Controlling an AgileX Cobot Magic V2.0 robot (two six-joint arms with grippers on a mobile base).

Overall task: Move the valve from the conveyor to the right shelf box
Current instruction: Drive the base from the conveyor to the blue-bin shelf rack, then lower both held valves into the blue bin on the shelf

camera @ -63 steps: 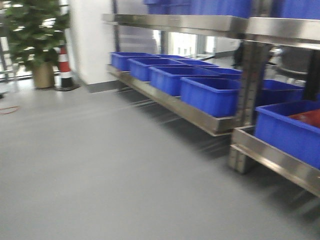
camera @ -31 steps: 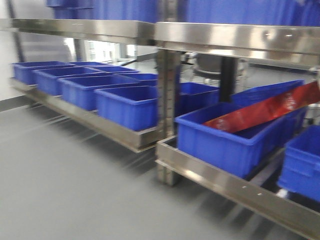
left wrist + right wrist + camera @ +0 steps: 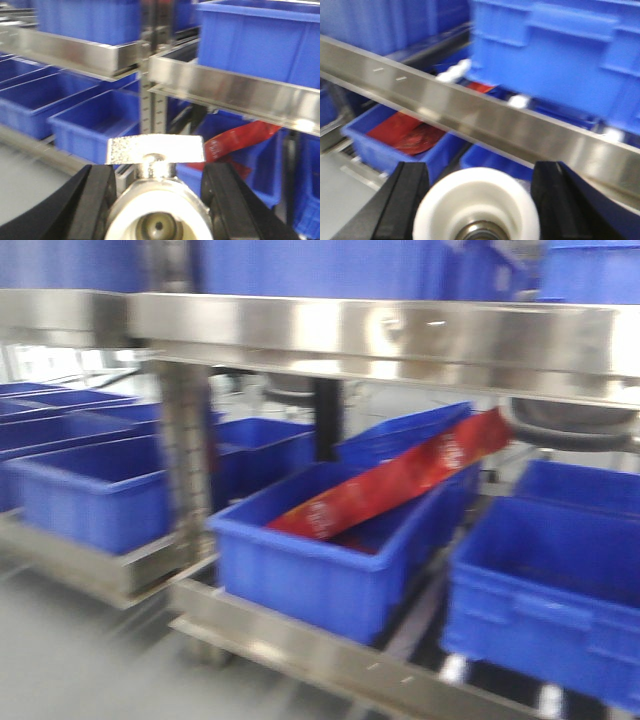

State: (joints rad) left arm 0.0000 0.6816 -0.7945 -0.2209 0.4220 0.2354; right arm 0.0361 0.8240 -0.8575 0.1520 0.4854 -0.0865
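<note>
The conveyor is out of view. In the left wrist view my left gripper (image 3: 159,175) is shut on a silver metal valve (image 3: 156,150) with a flat handle on top; a black finger (image 3: 97,200) stands on each side of its body. In the right wrist view my right gripper (image 3: 480,172) is shut on a second valve, whose white round end (image 3: 476,200) faces the camera. Neither gripper shows in the front view. Both face a steel shelf (image 3: 380,335) of blue boxes; one open blue box (image 3: 560,580) sits at the lower right.
A blue box (image 3: 320,580) on the low shelf holds a long red bag (image 3: 400,480). More blue boxes (image 3: 90,490) line the lower tier at left. A steel upright (image 3: 185,440) divides the bays. Steel rails (image 3: 485,120) cross in front of both wrists.
The front view has swung right along the shelf and come closer. The plant and cone have left the view; the box with the red bag moved from the right edge to the centre.
</note>
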